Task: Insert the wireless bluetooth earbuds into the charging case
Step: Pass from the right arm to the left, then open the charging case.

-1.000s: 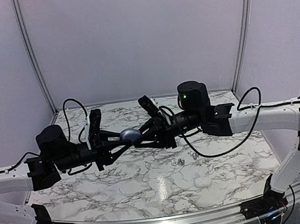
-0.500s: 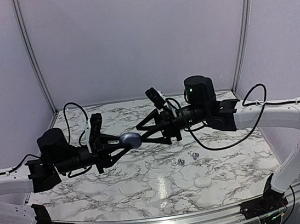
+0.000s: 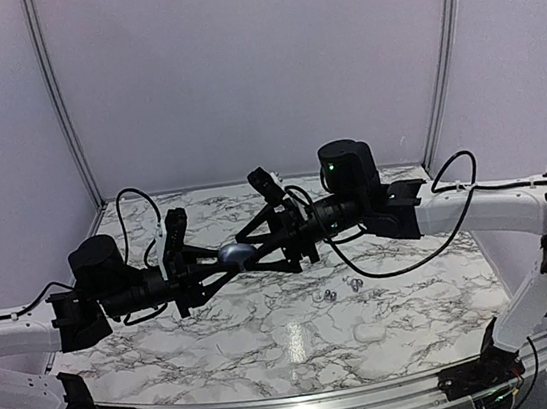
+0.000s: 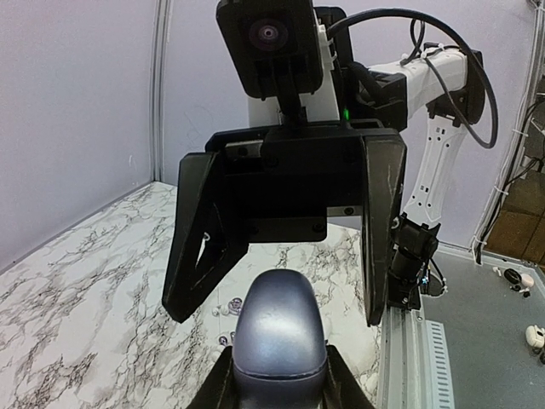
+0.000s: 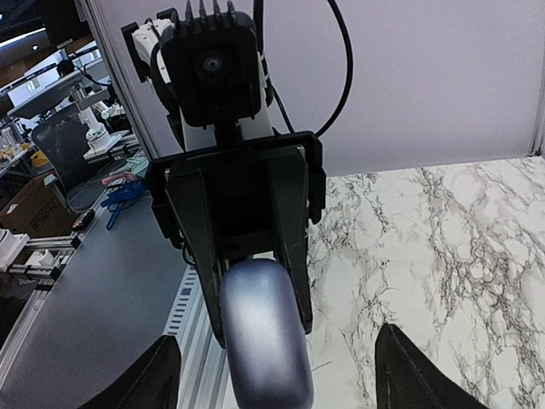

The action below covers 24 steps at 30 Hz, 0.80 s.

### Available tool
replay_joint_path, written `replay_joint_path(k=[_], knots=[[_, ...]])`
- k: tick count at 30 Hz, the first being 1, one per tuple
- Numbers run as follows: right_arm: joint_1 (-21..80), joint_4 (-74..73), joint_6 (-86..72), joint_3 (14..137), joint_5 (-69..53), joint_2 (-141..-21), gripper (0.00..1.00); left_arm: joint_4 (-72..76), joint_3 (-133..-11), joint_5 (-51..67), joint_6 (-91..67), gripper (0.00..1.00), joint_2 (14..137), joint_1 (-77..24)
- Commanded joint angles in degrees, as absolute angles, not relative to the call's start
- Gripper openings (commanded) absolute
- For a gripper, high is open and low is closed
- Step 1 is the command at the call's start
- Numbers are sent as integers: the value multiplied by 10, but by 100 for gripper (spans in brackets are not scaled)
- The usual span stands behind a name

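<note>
Worktop [image 3: 223,357]: marbled; both arms reach over its middle and meet there.
Right tool [image 3: 244,255]: spread wide and holding nothing. One finger stands on each side of the free end of the charging case [image 3: 237,255]. I cannot tell if they touch it.
Left tool [image 4: 281,379]: closed on the near end of the charging case, holding it level in the air.
Charging case: the blue-grey pebble is lifted above the middle of the worktop, a little toward the left edge. Its lid looks shut to me.
Pale pebble-shaped thing [image 3: 371,333]: it lies alone toward the near edge, right of the middle.
Earbuds [image 3: 331,296]: small shiny buds lie loose on the worktop, a little toward the right edge from the middle. They are well apart from the case and no tool is near them.
Step in hand: I judge this as the two-tool grasp to open the case; you have no earbud picked up yet.
Next move: close the right tool gently on the free end, keeping the left grip firm. Then work the lid open without twisting the case out of either tool.
</note>
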<state>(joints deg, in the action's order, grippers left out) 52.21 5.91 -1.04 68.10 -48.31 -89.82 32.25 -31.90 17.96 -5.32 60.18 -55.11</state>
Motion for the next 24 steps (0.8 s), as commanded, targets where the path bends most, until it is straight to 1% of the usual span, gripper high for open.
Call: replay_joint_path(k=[1, 5, 18, 24], knots=[[526, 46, -2, 716, -461, -912, 69, 335, -323, 190, -48, 5, 601, -548], [526, 47, -8, 718, -443, -917, 68, 335, -321, 196, -45, 5, 599, -548], [483, 114, -77, 699, -481, -909, 65, 334, -316, 213, -36, 1, 597, -548], [468, 108, -83, 698, -467, -904, 65, 333, -315, 210, -37, 1, 598, -548]])
